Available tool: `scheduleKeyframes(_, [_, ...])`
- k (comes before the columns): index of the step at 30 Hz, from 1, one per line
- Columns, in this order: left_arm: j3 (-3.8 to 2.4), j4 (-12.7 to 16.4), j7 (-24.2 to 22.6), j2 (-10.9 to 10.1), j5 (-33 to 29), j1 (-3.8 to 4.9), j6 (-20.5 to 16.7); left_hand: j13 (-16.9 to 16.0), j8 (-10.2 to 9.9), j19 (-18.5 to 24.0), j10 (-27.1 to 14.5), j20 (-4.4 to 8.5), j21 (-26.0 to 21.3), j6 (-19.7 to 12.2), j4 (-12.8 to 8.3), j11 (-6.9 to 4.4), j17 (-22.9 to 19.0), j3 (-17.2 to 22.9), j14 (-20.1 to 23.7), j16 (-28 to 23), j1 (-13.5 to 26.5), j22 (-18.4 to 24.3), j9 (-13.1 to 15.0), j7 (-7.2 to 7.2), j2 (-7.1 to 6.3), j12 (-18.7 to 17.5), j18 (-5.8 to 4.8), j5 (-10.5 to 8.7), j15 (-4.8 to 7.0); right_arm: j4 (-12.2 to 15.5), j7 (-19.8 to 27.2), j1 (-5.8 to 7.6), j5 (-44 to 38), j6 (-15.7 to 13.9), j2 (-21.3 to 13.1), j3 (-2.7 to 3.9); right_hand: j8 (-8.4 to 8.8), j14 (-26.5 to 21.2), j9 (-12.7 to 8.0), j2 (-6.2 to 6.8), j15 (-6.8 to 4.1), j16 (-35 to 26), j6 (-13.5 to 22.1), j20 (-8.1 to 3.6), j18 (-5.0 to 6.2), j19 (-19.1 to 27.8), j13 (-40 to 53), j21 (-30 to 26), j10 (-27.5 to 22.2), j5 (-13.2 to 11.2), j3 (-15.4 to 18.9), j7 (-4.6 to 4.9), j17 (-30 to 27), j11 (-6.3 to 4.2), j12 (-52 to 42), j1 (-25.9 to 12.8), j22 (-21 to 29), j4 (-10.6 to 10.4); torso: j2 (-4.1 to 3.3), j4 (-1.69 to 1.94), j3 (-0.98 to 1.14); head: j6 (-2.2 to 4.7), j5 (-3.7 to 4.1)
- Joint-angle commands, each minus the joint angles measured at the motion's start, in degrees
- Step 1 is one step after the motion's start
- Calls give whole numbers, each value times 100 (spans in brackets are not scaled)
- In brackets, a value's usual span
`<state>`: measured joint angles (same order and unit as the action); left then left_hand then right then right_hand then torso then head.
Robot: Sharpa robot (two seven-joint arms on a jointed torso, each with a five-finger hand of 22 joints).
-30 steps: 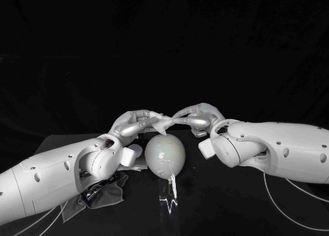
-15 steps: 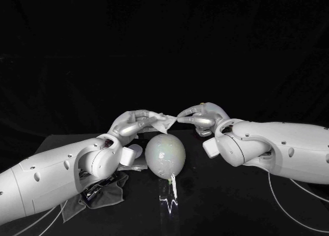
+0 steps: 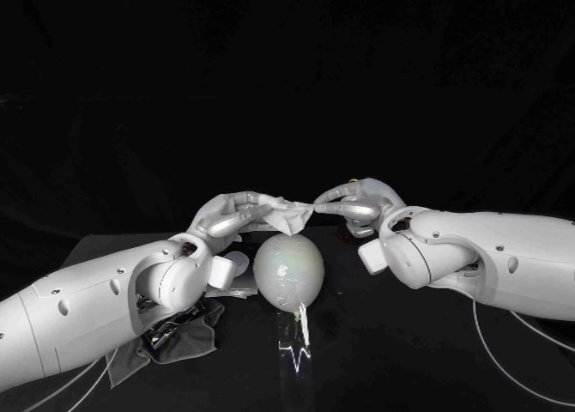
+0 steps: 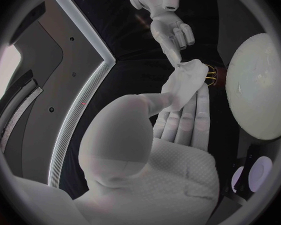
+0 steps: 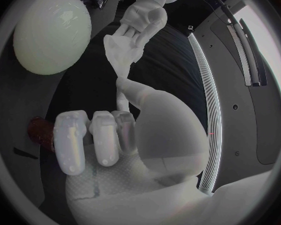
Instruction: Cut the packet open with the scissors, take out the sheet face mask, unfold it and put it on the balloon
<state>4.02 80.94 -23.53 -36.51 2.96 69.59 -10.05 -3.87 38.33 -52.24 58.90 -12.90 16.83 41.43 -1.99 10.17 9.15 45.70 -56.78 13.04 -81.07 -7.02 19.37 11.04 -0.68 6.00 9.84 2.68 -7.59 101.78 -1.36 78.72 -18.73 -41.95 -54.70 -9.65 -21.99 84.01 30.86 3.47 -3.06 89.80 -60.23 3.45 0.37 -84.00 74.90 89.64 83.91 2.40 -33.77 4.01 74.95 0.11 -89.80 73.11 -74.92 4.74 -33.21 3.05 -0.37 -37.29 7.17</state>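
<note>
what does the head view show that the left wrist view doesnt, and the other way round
Head view, not the left wrist view: the whole balloon with its neck pointing toward the robot, and a dark crumpled heap beside it on the robot's left. Left wrist view, not the head view: the inner side of the left hand, with the sheet mask pinched at its fingertips, and a small red-and-yellow thing too small to identify. Both: the balloon, and the mask held between the left hand and the right hand.
</note>
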Motion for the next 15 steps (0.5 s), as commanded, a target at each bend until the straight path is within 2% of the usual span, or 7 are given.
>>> scheduleKeyframes(1, [-7,8,-15,8,-95,7,48,-1,-82,-19,398,59,80,56,-28,-105,10,77,-90,1,-1,-38,-47,125,9,94,48,15,49,-11,-34,-1,-82,102,-6,3,-27,599,120,-17,-45,20,-27,-59,-37,-600,1510,36,609,39,-39,4,1505,-30,-20,-57,-1508,-2,-1,1,-1,-1,4])
scheduleKeyframes(5, [-7,12,-28,8,-206,7,14,10,-228,-6,698,94,158,70,-75,-175,39,113,-248,30,8,-77,-136,80,-26,120,41,10,109,-16,-68,-1,-91,128,-8,2,-28,599,122,-17,-45,20,-27,-59,-37,-600,1510,36,609,39,-41,4,1505,-30,-20,-58,-1508,-1,-2,2,1,-20,4])
scheduleKeyframes(6, [-7,13,-32,8,-251,7,10,20,-325,-5,745,107,190,42,-83,-184,47,134,-284,30,17,-93,-193,71,-36,94,42,12,119,-19,-80,-1,-94,134,-6,2,-33,599,128,-15,-46,20,-25,-60,-37,-600,1510,36,609,39,-47,4,1505,-30,-20,-62,-1508,3,-3,1,0,-20,5])
scheduleKeyframes(9, [-7,15,-37,8,-363,7,19,25,-544,7,809,114,239,-99,-105,-213,57,183,-318,13,21,-117,-316,33,-52,43,34,13,132,-28,-105,-2,-100,145,0,2,-33,599,128,-15,-46,20,-25,-60,-37,-600,1510,36,609,39,-47,4,1505,-30,-20,-62,-1508,3,-2,1,1,-18,4])
scheduleKeyframes(11, [-7,20,-32,7,-467,7,63,24,-757,22,854,114,264,-328,-139,-237,66,225,-343,7,8,-130,-426,-37,-69,17,28,14,142,-43,-126,-8,-103,143,6,1,-33,599,128,-15,-46,20,-25,-60,-37,-600,1510,36,609,39,-47,4,1505,-30,-20,-62,-1508,3,-2,-2,1,-27,6])
scheduleKeyframes(12, [-7,24,-28,6,-498,7,81,24,-757,22,854,114,264,-328,-139,-237,66,225,-343,7,8,-130,-426,-37,-69,17,28,14,142,-50,-133,-12,-104,138,7,1,-33,599,128,-15,-46,20,-25,-60,-37,-600,1510,36,609,39,-47,4,1505,-30,-20,-62,-1508,3,-2,-1,2,-28,9])
scheduleKeyframes(15, [-7,36,1,1,-560,7,134,21,-971,58,939,115,297,-509,-190,-257,81,256,-373,-2,-4,-148,-541,-173,-87,-5,22,11,153,-67,-151,-28,-105,120,7,0,-33,599,128,-15,-46,20,-25,-60,-37,-600,1510,36,609,39,-47,4,1505,-30,-20,-62,-1508,3,-2,-2,0,-28,15])
